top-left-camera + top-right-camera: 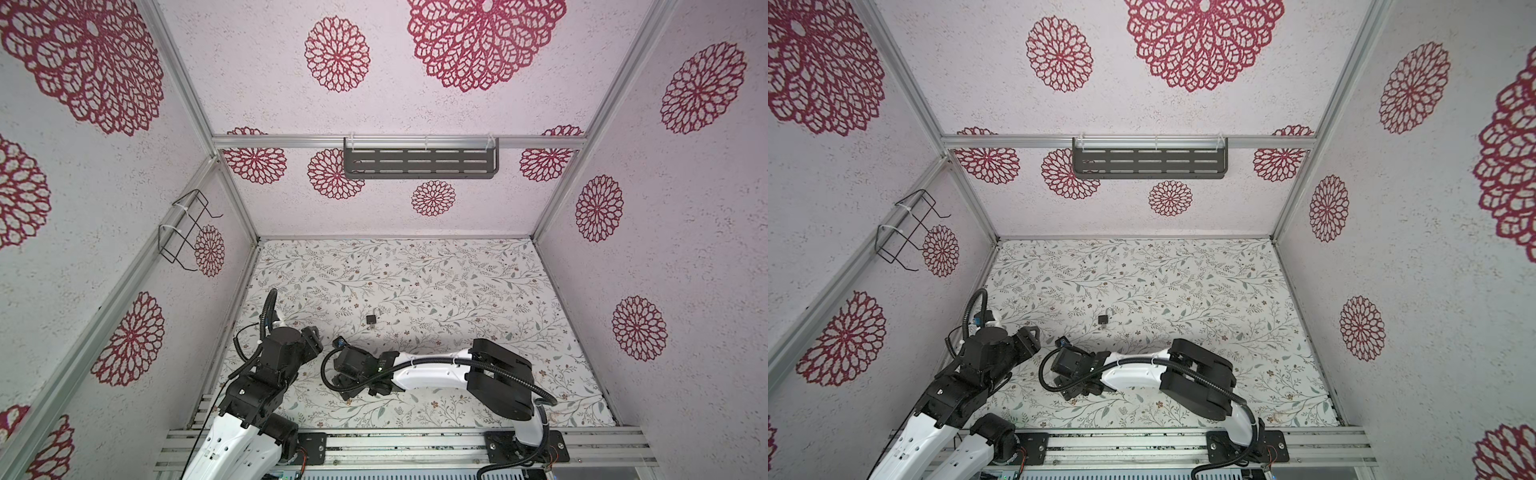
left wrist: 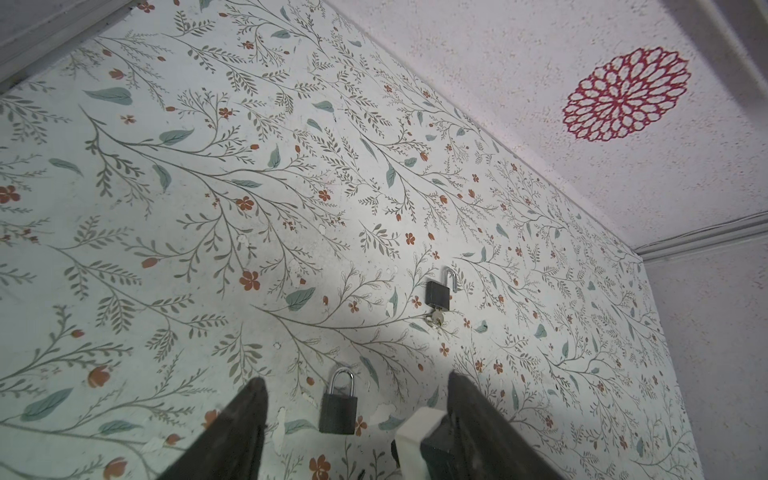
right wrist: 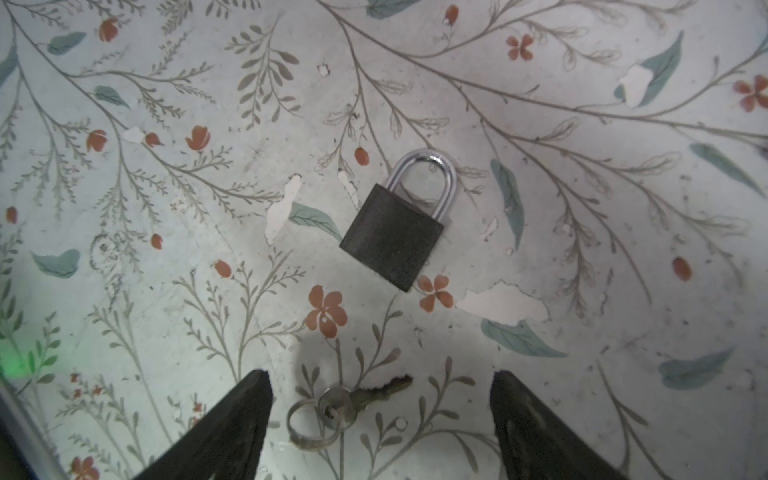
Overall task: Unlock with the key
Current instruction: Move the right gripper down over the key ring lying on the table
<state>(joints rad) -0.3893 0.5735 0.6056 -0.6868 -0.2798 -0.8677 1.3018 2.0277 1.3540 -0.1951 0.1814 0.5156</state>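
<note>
A dark closed padlock [image 3: 395, 232] with a silver shackle lies flat on the floral table. Its key [image 3: 365, 397], on a small ring [image 3: 307, 424], lies loose beside it. My right gripper [image 3: 380, 374] hangs open just over the key, one finger on each side, touching nothing. My left gripper [image 2: 355, 380] is open too, well above the table and holding nothing. Farther back lies a second padlock [image 1: 370, 319] with its shackle swung open and a key [image 2: 434, 319] in its base. The closed padlock is hidden under my right arm in both top views.
The patterned enclosure walls close in the table [image 1: 457, 291] on three sides. A wire rack [image 1: 183, 232] hangs on the left wall and a slotted shelf [image 1: 419, 162] on the back wall. Both arms crowd the near left part. A white part [image 2: 415, 432] sits beside my left finger.
</note>
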